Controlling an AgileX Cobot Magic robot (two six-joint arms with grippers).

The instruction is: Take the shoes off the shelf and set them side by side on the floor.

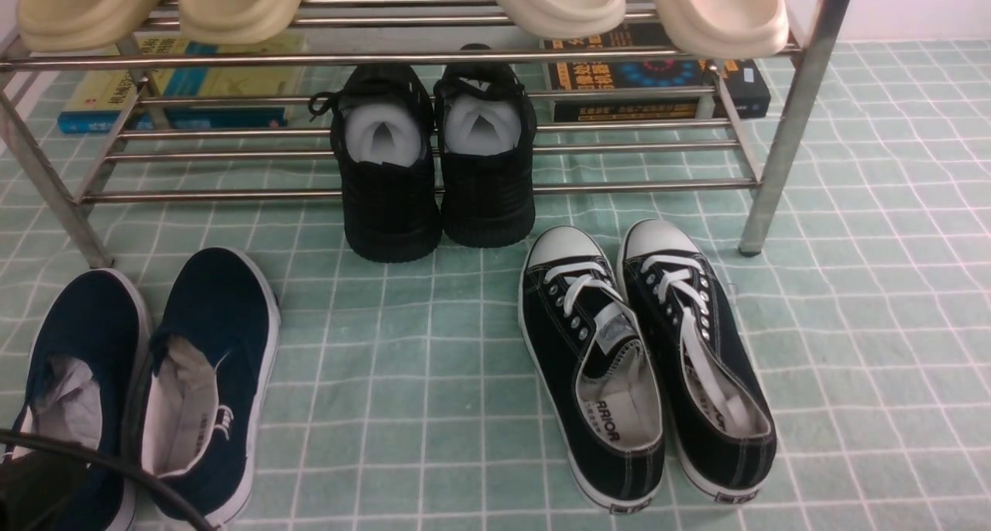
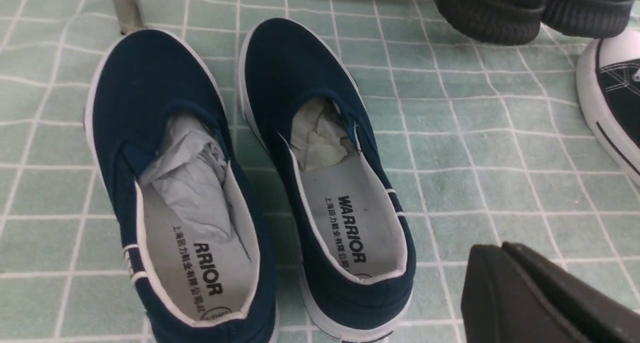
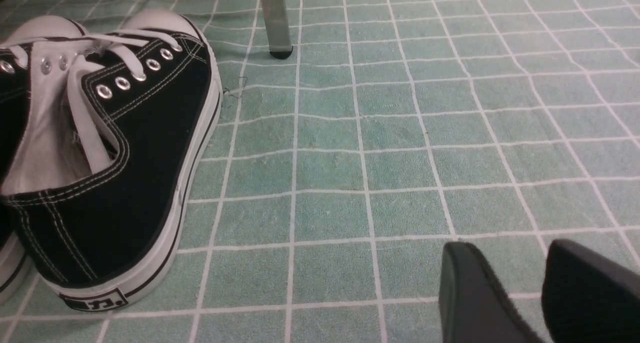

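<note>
The two navy shoes (image 1: 209, 376) stand side by side on the green gridded floor (image 1: 433, 361) at the front left, toes toward the shelf (image 1: 232, 193). The left wrist view shows both shoes (image 2: 320, 158) from above, with crumpled paper inside. My left gripper (image 2: 500, 255) hovers just behind and to the side of the heel of one shoe, shut and holding nothing. My right gripper (image 3: 505, 250) is low over bare floor beside the laced sneakers, open with nothing between its fingers.
Black sneakers with white laces (image 1: 642, 361) sit on the floor at centre right. All-black shoes (image 1: 433, 159) rest on the shelf's lower tier, beige slippers (image 1: 557, 1) on the upper bars, books (image 1: 658, 74) underneath. A shelf leg (image 3: 275, 18) stands ahead of the right gripper.
</note>
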